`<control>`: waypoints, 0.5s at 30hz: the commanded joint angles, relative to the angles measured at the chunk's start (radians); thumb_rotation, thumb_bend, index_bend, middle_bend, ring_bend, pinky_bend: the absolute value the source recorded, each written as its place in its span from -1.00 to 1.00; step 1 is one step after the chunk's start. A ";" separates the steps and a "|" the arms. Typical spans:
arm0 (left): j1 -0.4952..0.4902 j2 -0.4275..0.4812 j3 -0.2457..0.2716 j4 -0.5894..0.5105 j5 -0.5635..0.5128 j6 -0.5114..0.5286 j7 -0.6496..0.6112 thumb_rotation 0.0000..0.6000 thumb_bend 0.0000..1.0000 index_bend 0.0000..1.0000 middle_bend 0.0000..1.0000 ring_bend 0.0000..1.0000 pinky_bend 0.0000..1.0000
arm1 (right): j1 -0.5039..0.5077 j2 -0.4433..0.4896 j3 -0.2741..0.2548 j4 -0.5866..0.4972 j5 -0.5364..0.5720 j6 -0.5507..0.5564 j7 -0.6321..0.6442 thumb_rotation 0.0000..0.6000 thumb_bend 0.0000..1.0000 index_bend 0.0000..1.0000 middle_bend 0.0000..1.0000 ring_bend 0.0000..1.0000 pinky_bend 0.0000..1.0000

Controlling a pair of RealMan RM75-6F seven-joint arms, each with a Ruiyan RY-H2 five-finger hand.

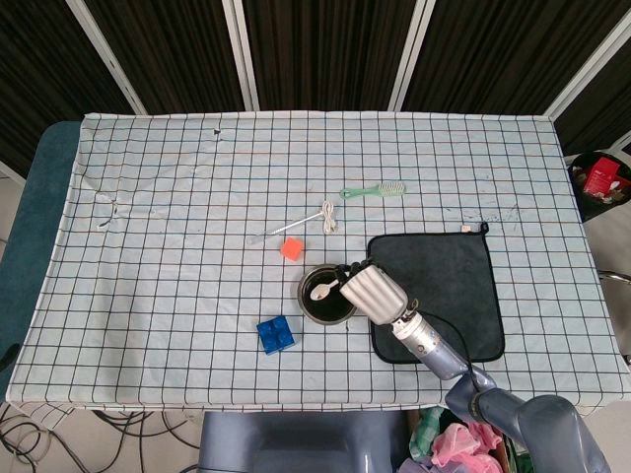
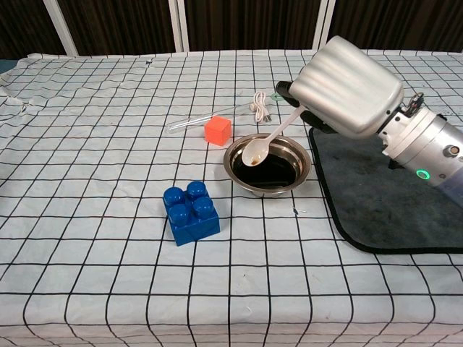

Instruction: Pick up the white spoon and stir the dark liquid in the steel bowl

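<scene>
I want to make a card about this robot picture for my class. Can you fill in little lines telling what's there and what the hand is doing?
right hand: holds the spoon
spoon: tilted, its scoop over the bowl
bowl: steel, dark liquid inside
left hand: not in view
mat: dark, right of the bowl
blue block: in front of the bowl, to its left
orange cube: behind the bowl, to its left

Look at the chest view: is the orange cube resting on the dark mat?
No, the orange cube sits on the checked cloth left of the steel bowl, apart from the dark mat.
</scene>
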 commanded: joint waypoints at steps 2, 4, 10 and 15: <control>0.001 0.001 0.000 -0.001 0.001 0.003 -0.001 1.00 -0.60 -0.83 -0.99 -1.00 -1.00 | -0.003 -0.022 -0.007 0.036 0.004 -0.002 0.017 1.00 -0.26 0.35 0.73 0.96 1.00; 0.002 0.000 0.000 -0.001 0.002 0.004 -0.001 1.00 -0.60 -0.83 -0.99 -1.00 -1.00 | -0.002 -0.029 -0.009 0.051 0.005 -0.004 0.022 1.00 -0.26 0.35 0.73 0.96 1.00; 0.001 0.000 0.000 -0.001 0.002 0.000 0.001 1.00 -0.60 -0.83 -0.99 -1.00 -1.00 | 0.005 -0.049 -0.019 0.095 0.000 0.001 0.040 1.00 -0.26 0.35 0.73 0.96 1.00; 0.005 0.001 0.000 -0.002 0.006 0.007 -0.001 1.00 -0.60 -0.83 -0.99 -1.00 -1.00 | 0.008 -0.066 -0.023 0.135 0.004 -0.004 0.052 1.00 -0.26 0.35 0.73 0.96 1.00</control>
